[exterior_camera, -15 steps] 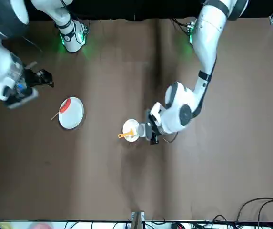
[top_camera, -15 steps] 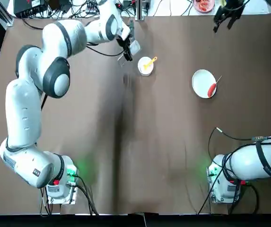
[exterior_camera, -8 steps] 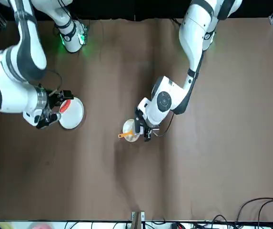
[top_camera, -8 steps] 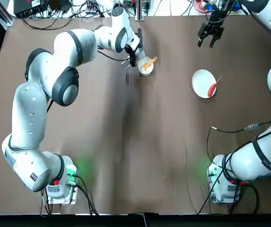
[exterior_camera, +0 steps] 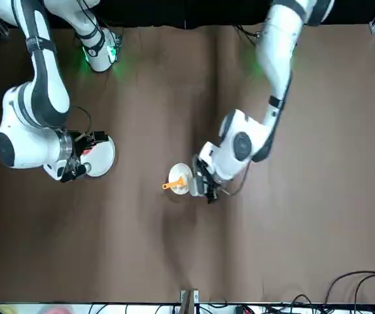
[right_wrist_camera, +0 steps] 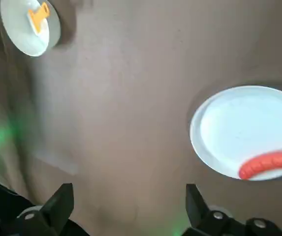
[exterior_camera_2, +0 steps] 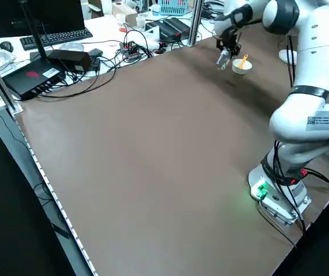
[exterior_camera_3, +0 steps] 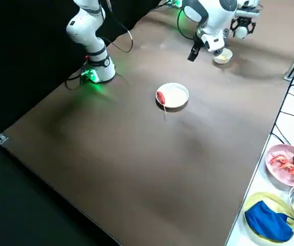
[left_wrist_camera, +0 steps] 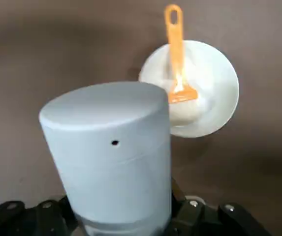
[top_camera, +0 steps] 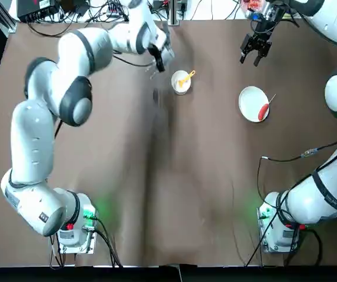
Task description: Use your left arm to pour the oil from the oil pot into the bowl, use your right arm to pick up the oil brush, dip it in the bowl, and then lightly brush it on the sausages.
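Observation:
My left gripper (top_camera: 158,59) is shut on the white oil pot (left_wrist_camera: 113,152) and holds it just off the table, beside the small white bowl (top_camera: 181,81) on its far-left side. The oil brush (top_camera: 187,76), with its orange handle, lies in the bowl (left_wrist_camera: 204,93), handle over the rim. A red sausage (top_camera: 264,110) on a thin stick lies on the white plate (top_camera: 252,101). Open and empty, my right gripper (top_camera: 253,46) hovers beyond the plate (right_wrist_camera: 244,128).
Cables, electronics and food dishes (exterior_camera_3: 290,161) sit past the table's far edge. The arm bases (top_camera: 74,232) stand at the near edge. Brown tabletop (top_camera: 174,188) stretches between them.
The left gripper has drawn the oil pot back from the bowl's rim, away and to the left. The right gripper has come in from the far right corner toward the bowl.

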